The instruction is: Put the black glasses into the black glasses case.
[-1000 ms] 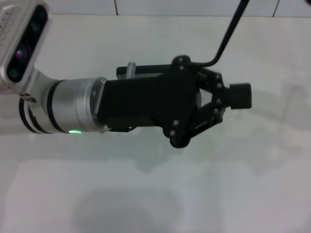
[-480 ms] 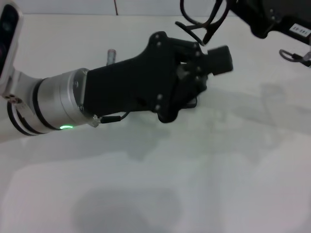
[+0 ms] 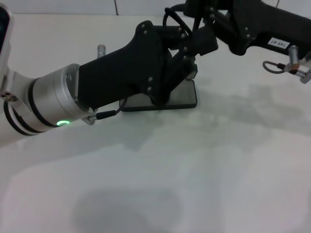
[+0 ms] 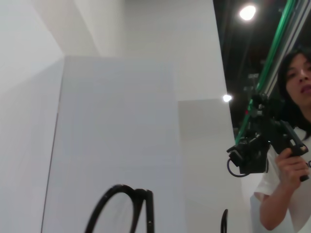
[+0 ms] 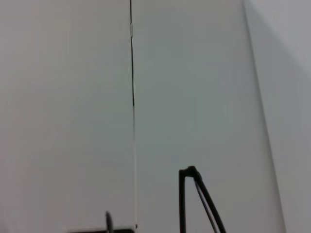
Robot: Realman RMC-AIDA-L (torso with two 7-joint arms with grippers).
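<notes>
The black glasses (image 3: pixel 171 15) show as thin black loops at the far middle of the table, where my two grippers meet. My left gripper (image 3: pixel 201 43) reaches in from the left, and my right gripper (image 3: pixel 204 24) comes in from the far right, just above it. I cannot tell which one holds the glasses. A rim of the glasses (image 4: pixel 121 208) shows in the left wrist view, and a temple arm (image 5: pixel 194 199) in the right wrist view. The black glasses case (image 3: pixel 187 97) lies flat on the table below the left gripper, mostly hidden by it.
The white table (image 3: pixel 194 174) stretches toward me from the case. A small metal post (image 3: pixel 102 48) sticks out from my left arm. A cable loop and connector (image 3: pixel 286 65) hang from my right arm. A person holding a device (image 4: pixel 286 160) shows in the left wrist view.
My left gripper has swung away from me and to the left, uncovering the case. My right arm has come in from the far right, and the glasses now sit between both grippers.
</notes>
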